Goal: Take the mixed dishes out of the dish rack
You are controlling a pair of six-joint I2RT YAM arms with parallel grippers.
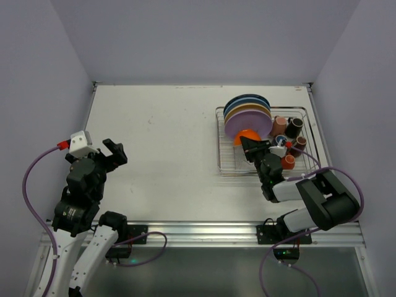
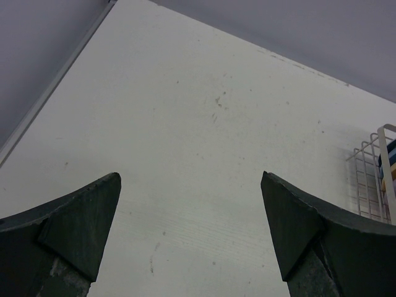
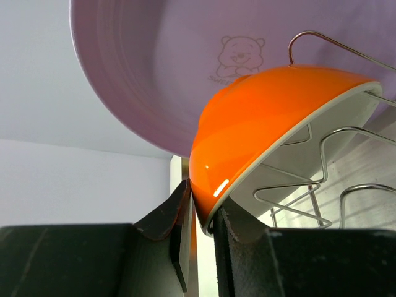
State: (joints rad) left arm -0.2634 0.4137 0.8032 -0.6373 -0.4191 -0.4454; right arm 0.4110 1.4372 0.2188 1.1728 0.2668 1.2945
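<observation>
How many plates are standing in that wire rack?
4, upright in a row at the dish rack's far left: lilac plate frontmost, yellow plate, blue plate and dark-rimmed plate behind it. Others may be hidden.

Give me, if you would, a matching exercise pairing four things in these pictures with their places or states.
Things:
1. orange bowl
2. lilac plate
3. left gripper
4. mugs

States:
A. open over the bare table
B. standing on edge in the dish rack, just beyond the bowl
C. rim pinched by the right gripper
D. along the rack's right side

Pairs: 1-C, 2-B, 3-A, 4-D
</observation>
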